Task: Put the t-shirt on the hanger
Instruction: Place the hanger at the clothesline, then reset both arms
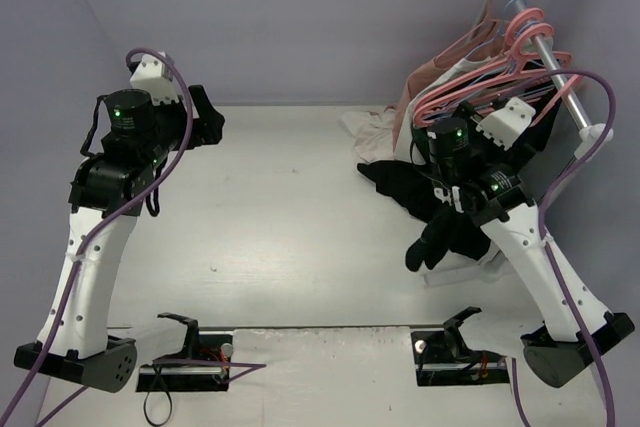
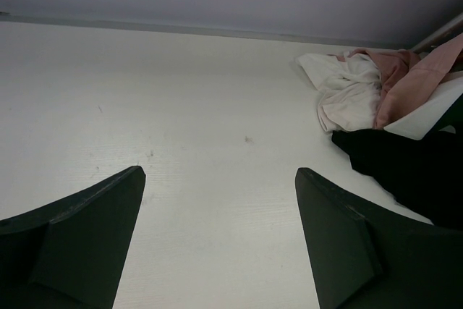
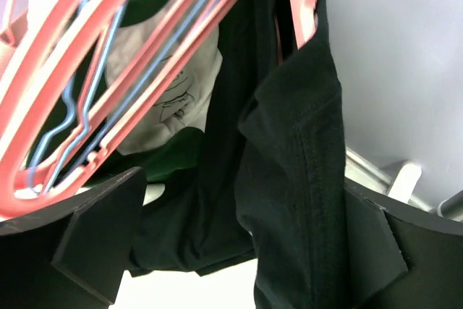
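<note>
The left arm (image 1: 95, 247) rises from its base, elbow bent, wrist high at the far left; the left hand (image 2: 218, 173) points forward and down, fingers wide apart; the right arm (image 1: 535, 257) leans toward the far right; the right hand (image 3: 242, 179) is nearly level, fingers equally spread.

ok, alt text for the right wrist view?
A black t-shirt hangs in folds between the spread fingers of the right gripper, with one pink hanger at its top edge. To the left, more pink hangers cross in front of a white printed garment and a dark green garment.
</note>
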